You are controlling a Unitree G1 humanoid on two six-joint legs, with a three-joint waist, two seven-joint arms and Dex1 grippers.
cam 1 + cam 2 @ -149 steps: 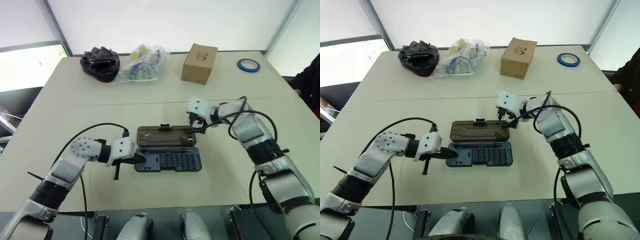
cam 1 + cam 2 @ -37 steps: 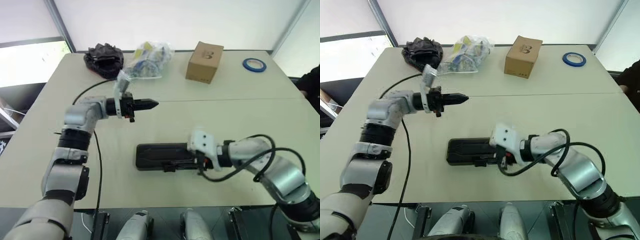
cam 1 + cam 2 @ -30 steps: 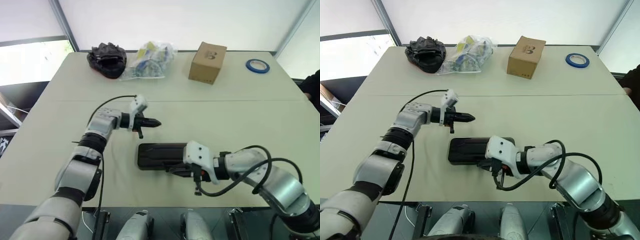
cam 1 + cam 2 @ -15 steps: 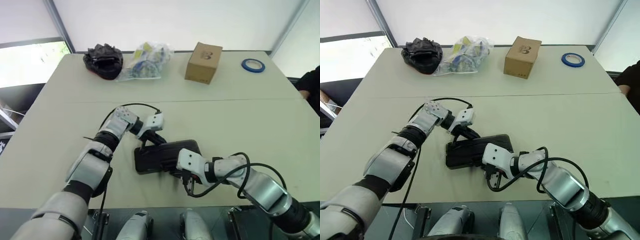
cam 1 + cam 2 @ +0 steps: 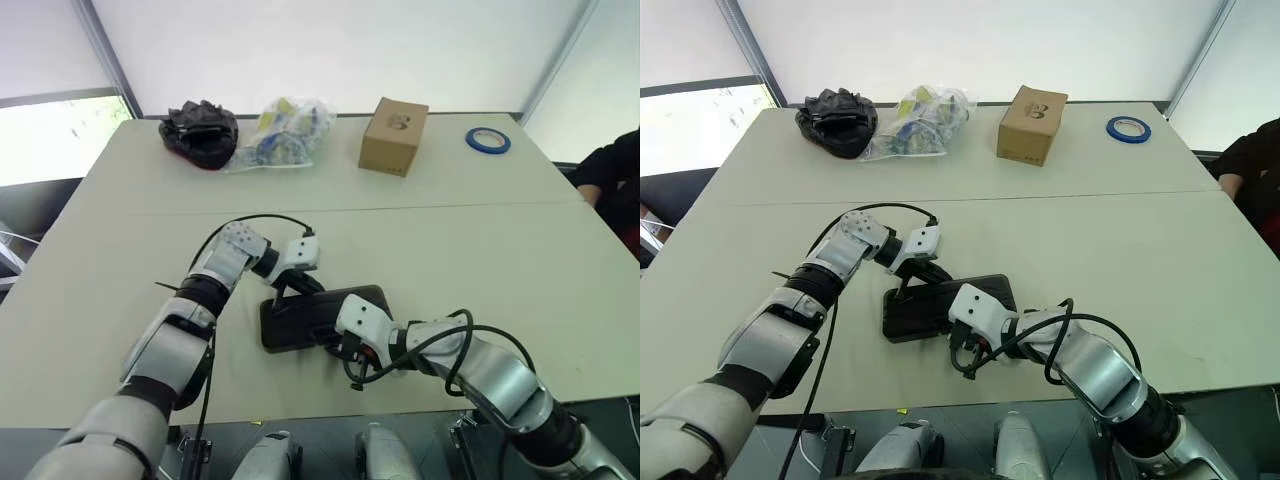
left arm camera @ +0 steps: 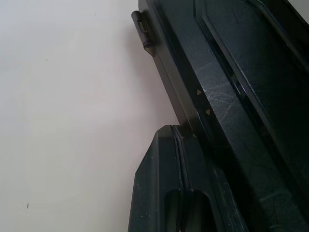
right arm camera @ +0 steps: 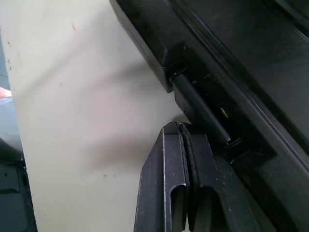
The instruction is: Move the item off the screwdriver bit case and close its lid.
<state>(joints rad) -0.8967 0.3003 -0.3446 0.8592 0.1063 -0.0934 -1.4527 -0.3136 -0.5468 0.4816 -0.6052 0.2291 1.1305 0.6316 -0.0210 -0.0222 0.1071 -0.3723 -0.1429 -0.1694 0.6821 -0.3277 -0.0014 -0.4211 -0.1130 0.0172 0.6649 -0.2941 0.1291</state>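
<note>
The screwdriver bit case (image 5: 902, 322) lies closed on the table near its front edge, slightly askew. Its dark lid (image 5: 325, 308) is folded flat over the tray. My left gripper (image 5: 287, 291) is shut, with its tips against the case's far left edge; in the left wrist view the shut fingers (image 6: 164, 159) touch the case's (image 6: 231, 96) side below a hinge. My right gripper (image 5: 340, 347) is shut too, at the near edge, and in the right wrist view its fingertips (image 7: 169, 145) press beside the black latch (image 7: 200, 113). The item is out of view.
Along the table's far edge sit a black crumpled bundle (image 5: 200, 133), a clear plastic bag (image 5: 283, 128), a cardboard box (image 5: 392, 135) and a blue tape roll (image 5: 487, 140). A person's dark sleeve (image 5: 610, 170) is at the right edge.
The lid, open flat five seconds ago, is now shut. Over the last second my left gripper dropped to the case's far left edge, the right slid left along the near edge, and the case turned slightly.
</note>
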